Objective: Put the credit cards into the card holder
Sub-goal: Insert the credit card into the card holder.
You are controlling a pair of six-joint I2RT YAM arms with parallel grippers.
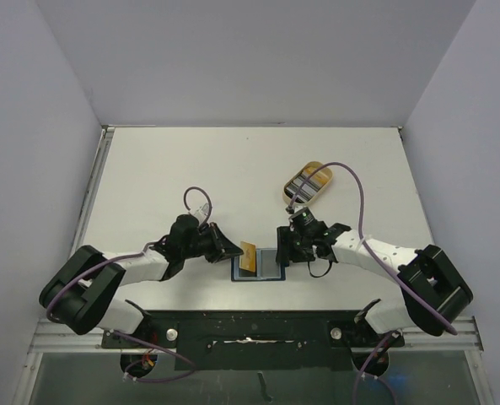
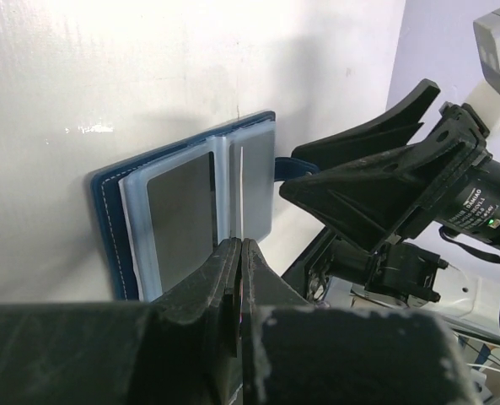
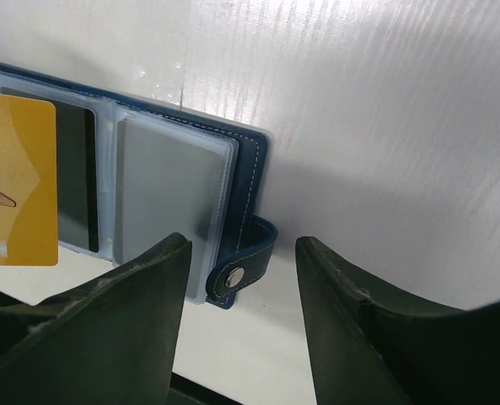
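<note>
Card holder (image 1: pixel 271 264) is lying open and flat on the table (image 1: pixel 190 169), near its front edge, between the two arms. Clear plastic sleeves (image 3: pixel 169 198) are showing inside, and a black card (image 3: pixel 72 177) is sitting in the left sleeve.

Left gripper (image 1: pixel 235 251) is clenching a gold credit card (image 3: pixel 18 194) with its fingers pressed together. The card is hanging over the holder's left half and covering part of the black card. In the left wrist view it is showing only edge-on as a thin pale line rising from the fingertips, roughly over the fold. Whether it is touching the sleeve cannot be told.

Right gripper (image 3: pixel 243 243) is sitting at the holder's right edge with jaws spread apart and gripping nothing. The snap tab (image 3: pixel 245 266) is lying in the gap ahead of them, and contact cannot be told.

More credit cards (image 1: pixel 304 181), dark and pale, are lying in the tan oval dish (image 1: pixel 315 165), farther back on the table, beyond the right gripper and apart from the holder.
</note>
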